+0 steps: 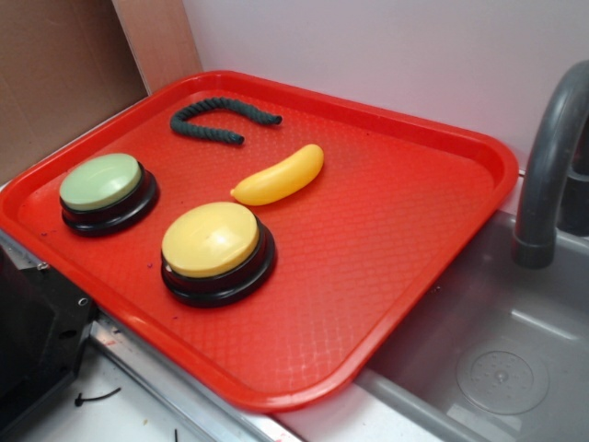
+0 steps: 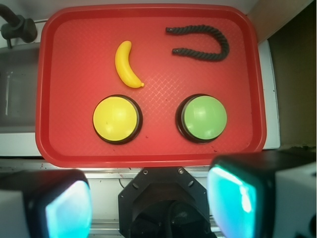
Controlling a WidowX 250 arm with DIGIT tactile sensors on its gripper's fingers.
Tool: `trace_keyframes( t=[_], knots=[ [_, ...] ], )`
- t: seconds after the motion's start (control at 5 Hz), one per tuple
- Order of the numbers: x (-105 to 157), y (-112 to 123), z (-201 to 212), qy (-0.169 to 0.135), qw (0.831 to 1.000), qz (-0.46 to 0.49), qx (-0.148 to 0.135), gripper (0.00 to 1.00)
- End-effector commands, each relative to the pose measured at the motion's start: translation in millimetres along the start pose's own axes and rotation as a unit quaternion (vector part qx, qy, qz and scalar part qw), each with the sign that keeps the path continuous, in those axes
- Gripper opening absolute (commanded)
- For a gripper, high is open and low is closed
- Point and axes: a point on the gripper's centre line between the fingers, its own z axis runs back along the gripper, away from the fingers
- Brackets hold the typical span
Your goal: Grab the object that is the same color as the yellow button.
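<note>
Well ahead of my hand (image 2: 148, 198) and a little to its left, the banana (image 2: 127, 65) lies flat on the red tray (image 2: 74, 148), just beyond the yellow button (image 2: 117, 119) and well apart from the green button (image 2: 203, 118) and the rope (image 2: 205, 43). My hand hangs released, fingers (image 2: 67, 208) spread wide and holding nothing, back at the tray's near edge. I judge I should travel forward over the yellow button, turn so my fingers straddle the banana's narrow middle across its curve, then drop straight down and close.
</note>
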Motion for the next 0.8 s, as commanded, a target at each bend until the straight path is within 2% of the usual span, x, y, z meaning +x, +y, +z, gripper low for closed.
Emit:
trace_keyframes(
  t=[0.0,0.2,0.4,0.6],
  knots=[
    [0.0,0.0,0.0,0.0,1.0,0.0,0.0,1.0],
    [11.0,-2.6,-14.2,-0.005,1.0,-0.002,0.012,1.0],
    [24.8,-4.5,-27.2,-0.027,0.999,0.019,0.014,1.0],
    [52.4,-7.9,-56.3,-0.057,0.998,0.037,-0.006,1.0]
  ],
)
